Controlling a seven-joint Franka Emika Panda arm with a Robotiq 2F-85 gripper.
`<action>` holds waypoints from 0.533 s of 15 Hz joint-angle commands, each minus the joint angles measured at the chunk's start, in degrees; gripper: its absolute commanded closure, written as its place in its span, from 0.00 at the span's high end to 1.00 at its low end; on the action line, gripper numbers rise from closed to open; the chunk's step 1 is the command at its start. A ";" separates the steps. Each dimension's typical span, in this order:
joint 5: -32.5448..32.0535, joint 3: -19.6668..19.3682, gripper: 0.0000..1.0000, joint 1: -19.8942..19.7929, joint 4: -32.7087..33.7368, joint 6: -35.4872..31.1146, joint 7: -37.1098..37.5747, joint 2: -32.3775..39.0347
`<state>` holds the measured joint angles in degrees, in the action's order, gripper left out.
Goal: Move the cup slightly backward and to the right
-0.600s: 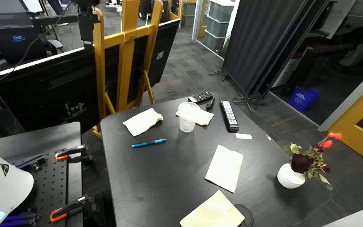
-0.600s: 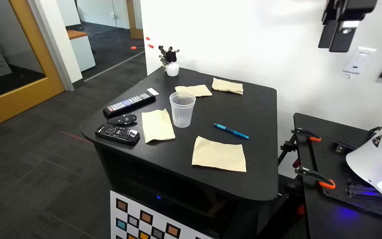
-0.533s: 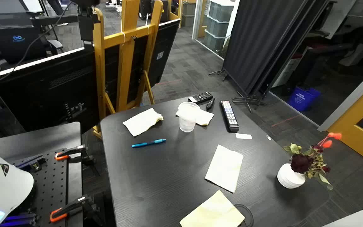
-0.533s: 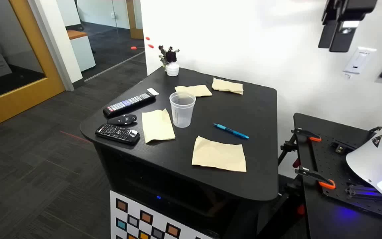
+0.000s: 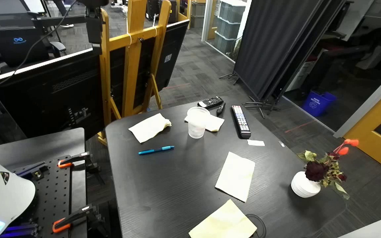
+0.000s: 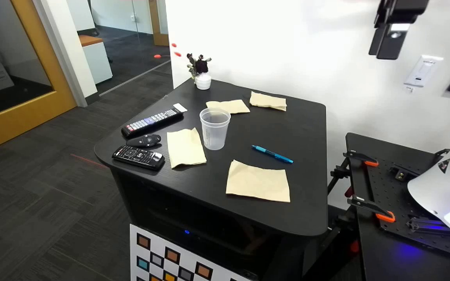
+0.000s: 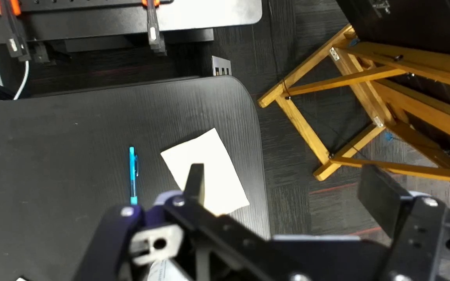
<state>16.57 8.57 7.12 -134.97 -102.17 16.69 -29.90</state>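
Note:
The cup [image 5: 196, 127] is a small translucent whitish plastic cup, slightly tapered, standing upright on the black table. It also stands there in an exterior view [image 6: 215, 130], between paper sheets and the pen. In the wrist view a small part of what looks like the cup [image 7: 166, 272] shows at the bottom edge; the gripper's linkage hides the rest. My gripper [image 7: 287, 185] is open with its fingers wide apart and nothing between them. It hangs well above the table, apart from the cup, and shows at the top of both exterior views [image 5: 94, 38] [image 6: 385, 43].
A blue pen [image 6: 272, 154] and paper sheets [image 6: 258, 181] [image 6: 186, 147] lie near the cup. Remotes [image 5: 241, 122] [image 5: 210, 102] lie near the table's edge. A white pot with flowers [image 5: 305, 184] stands at a corner. A wooden easel [image 7: 307, 128] stands beside the table.
My gripper has moved slightly, to the right in an exterior view and to the left in an exterior view. The cup and the other table objects have not moved.

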 commanded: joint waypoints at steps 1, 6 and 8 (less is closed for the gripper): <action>-1.87 1.18 1.00 -3.26 1.35 -6.68 4.60 3.59; -7.47 1.18 1.00 -6.86 2.54 -17.09 12.03 11.13; -10.05 1.10 1.00 -7.81 2.77 -21.25 15.31 14.42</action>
<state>9.68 8.65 1.26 -134.42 -119.43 26.87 -20.66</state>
